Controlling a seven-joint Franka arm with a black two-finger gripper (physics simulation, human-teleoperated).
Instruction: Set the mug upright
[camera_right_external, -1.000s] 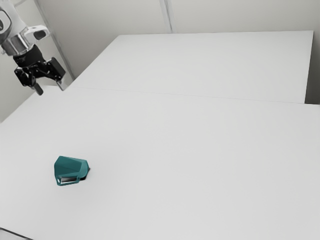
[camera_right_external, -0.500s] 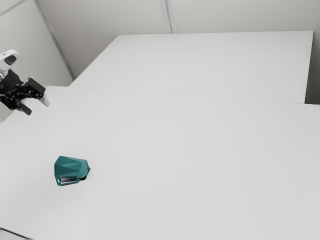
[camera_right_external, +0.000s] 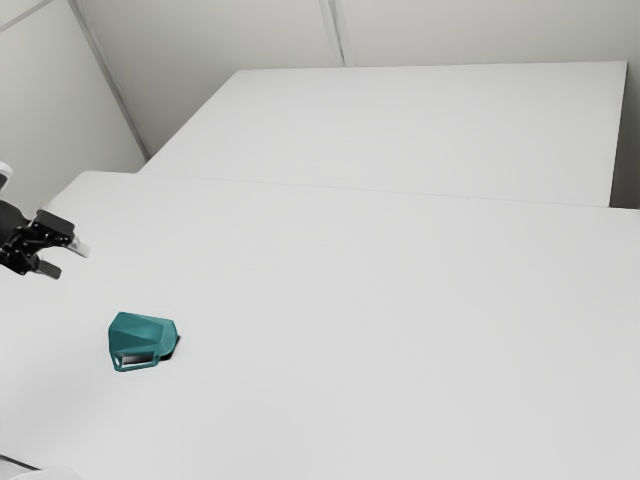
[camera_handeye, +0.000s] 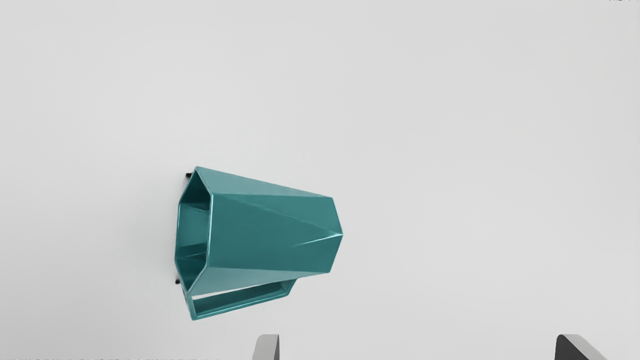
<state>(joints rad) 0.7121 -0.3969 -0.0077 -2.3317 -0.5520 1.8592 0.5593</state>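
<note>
A teal faceted mug (camera_right_external: 142, 338) lies on its side on the white table, toward the exterior view's left. The black gripper (camera_right_external: 66, 262) hangs in the air near that view's left edge, apart from the mug. In the wrist view the mug (camera_handeye: 270, 230) shows its hollow mouth at one end and its narrower base at the other, with its angular handle along one side. The gripper (camera_handeye: 417, 345) stands open there, its two fingertips wide apart with nothing between them.
The white table (camera_right_external: 360, 300) stretches across the exterior view, with a second white surface (camera_right_external: 420, 130) behind it. A thin dark line (camera_right_external: 18, 463) and a pale rounded shape (camera_right_external: 45, 475) lie at the lower left corner.
My gripper has moved down and toward the exterior view's left, then lower still, coming nearer the mug's height in the picture. The mug has stayed where it was.
</note>
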